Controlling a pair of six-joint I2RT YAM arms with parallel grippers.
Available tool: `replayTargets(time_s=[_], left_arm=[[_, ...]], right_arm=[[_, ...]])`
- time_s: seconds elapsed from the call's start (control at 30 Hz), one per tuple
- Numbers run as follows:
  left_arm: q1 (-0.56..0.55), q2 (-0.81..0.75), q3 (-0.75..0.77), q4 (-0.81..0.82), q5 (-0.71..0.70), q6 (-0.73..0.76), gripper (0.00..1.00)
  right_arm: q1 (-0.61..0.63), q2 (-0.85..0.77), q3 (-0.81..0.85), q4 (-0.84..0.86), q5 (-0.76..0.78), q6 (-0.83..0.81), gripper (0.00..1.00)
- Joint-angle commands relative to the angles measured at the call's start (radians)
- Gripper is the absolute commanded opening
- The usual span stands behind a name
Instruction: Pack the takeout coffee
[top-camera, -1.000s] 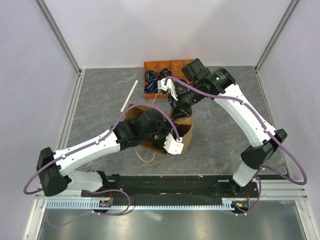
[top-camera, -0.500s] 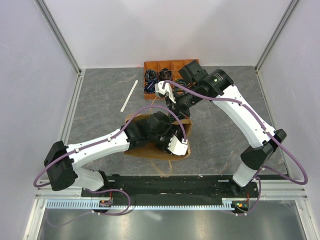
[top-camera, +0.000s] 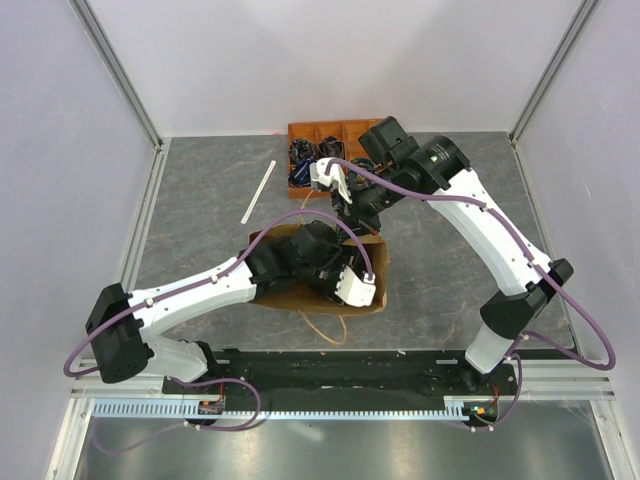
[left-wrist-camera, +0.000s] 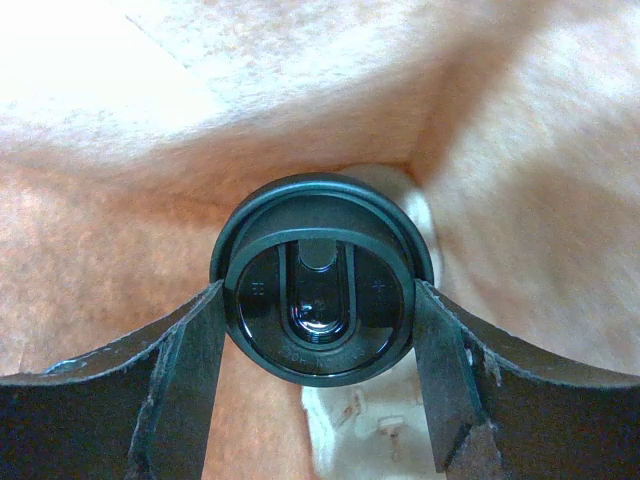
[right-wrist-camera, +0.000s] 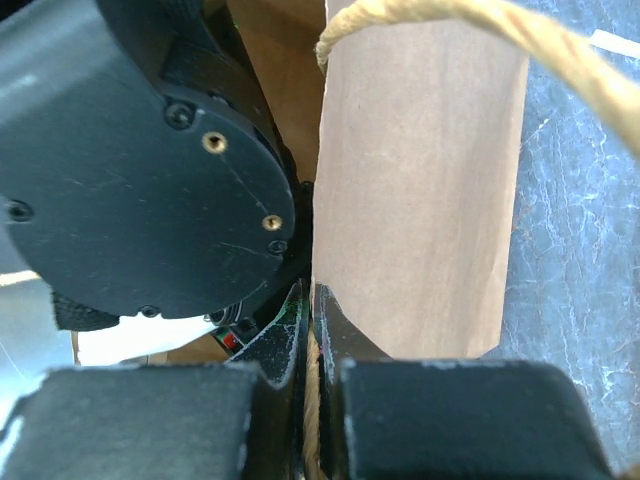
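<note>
The takeout coffee shows only in the left wrist view, as a round black lid (left-wrist-camera: 320, 305) inside the brown paper bag (left-wrist-camera: 150, 100). My left gripper (left-wrist-camera: 320, 300) is shut on it, with a finger (left-wrist-camera: 190, 380) pressed against each side of the lid. In the top view the left wrist (top-camera: 350, 285) reaches into the bag (top-camera: 372, 255), which lies on the table. My right gripper (right-wrist-camera: 310, 300) is shut on the bag's rim (right-wrist-camera: 420, 200), with handle cord between the jaws. It sits at the bag's far edge (top-camera: 350, 215).
An orange parts tray (top-camera: 300, 132) with dark items stands at the back of the table. A white stick (top-camera: 258, 192) lies to the back left. The bag's other cord handle (top-camera: 325, 325) trails toward the near edge. The left wrist housing (right-wrist-camera: 150, 150) is close beside the right fingers.
The left arm has swung and pushed further into the bag. The bag has shifted a little toward the near edge. The right gripper has kept its hold on the rim.
</note>
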Motion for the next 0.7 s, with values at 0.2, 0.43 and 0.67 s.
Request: replayTargets(time_s=[0.2, 0.43, 0.67], left_arm=[[0.005, -0.015, 0.037, 0.034, -0.104, -0.03, 0.15], [0.006, 0.035, 0.038, 0.038, -0.127, -0.033, 0.15], [0.012, 0.066, 0.04, 0.09, -0.089, -0.051, 0.15]], right_arm=[[0.004, 0.041, 0.065, -0.103, 0.005, 0.081, 0.0], [0.004, 0.064, 0.079, -0.105, 0.015, 0.12, 0.0], [0.003, 0.064, 0.076, -0.105, 0.01, 0.103, 0.0]])
